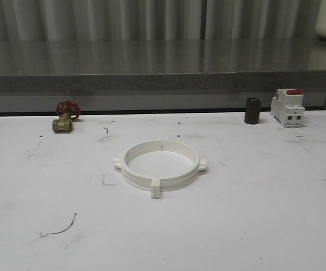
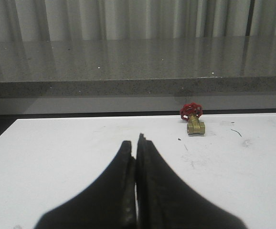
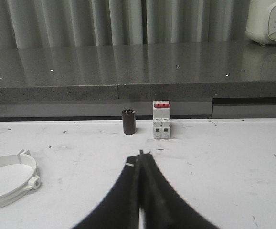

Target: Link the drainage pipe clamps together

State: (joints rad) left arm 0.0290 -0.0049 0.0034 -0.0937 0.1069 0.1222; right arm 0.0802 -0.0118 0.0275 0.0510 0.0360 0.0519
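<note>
So the white table (image 1: 253,226) had one brass valve with a red handle (image 1: 65,118) out at 10 o'clock, the two drainage pipe clamps (image 1: 161,165) sitting dead center, already mated into a single flat ring with nothing inside it, then one dark cylinder (image 1: 252,110) and one white breaker with a red top (image 1: 287,106) side by side at 2 o'clock. Left gripper (image 2: 137,143) had its fingers pressed together on nothing; right gripper (image 3: 140,157) was the same.

drainage pipe clamps (image 1: 160,165) | 2 white halves | joined ring | flat mid-table
</note>
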